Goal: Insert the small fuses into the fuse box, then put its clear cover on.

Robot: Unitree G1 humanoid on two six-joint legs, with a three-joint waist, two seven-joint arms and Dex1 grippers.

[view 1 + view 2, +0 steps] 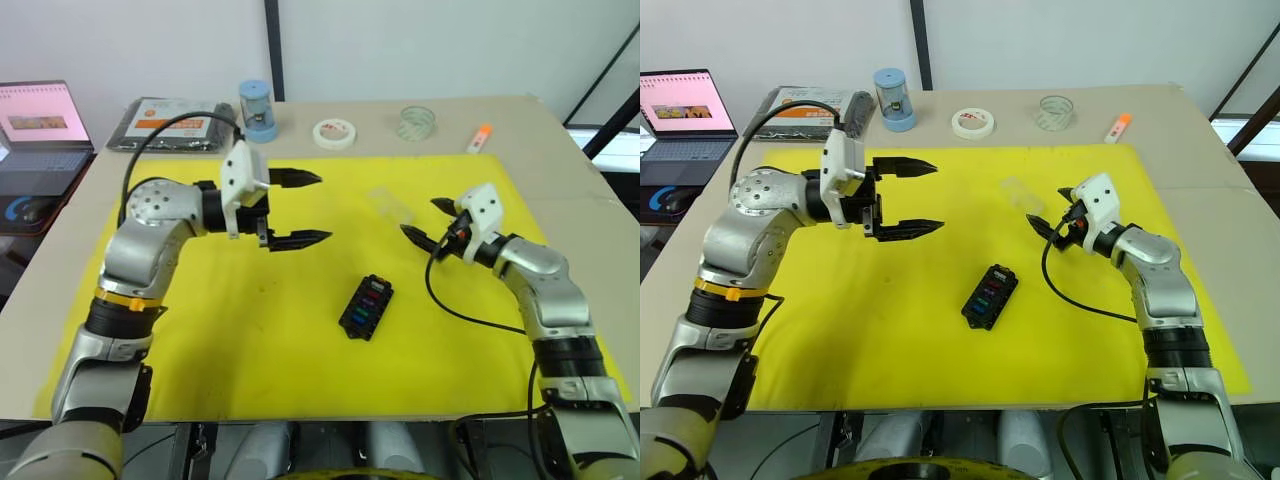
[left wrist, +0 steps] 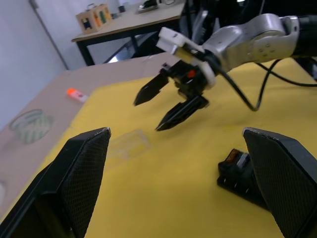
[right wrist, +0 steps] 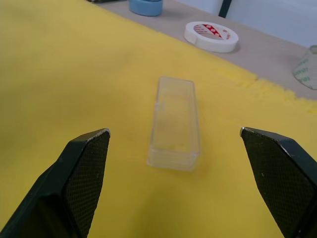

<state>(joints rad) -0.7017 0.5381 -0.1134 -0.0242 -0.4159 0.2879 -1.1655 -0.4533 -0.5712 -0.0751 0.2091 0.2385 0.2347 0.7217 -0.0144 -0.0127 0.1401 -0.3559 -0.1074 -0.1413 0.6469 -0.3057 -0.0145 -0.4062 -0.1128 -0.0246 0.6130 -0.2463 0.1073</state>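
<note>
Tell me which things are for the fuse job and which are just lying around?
For the job:
- fuse box, coloured fuses already in its slots
- clear cover, lying on the yellow mat
- left pincer and right pincer, both open

Just lying around:
- white tape roll
- clear tape roll
- blue jar
- black packet
- orange marker
- laptop

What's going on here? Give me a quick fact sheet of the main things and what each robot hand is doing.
fuse box: black, on the yellow mat, coloured small fuses already in its slots
clear cover: lying on the mat, off the box, empty
right gripper: open, above the mat, facing the cover, holding nothing
left gripper: open, raised over the mat, empty
behind the mat: two tape rolls, a blue canister
</note>
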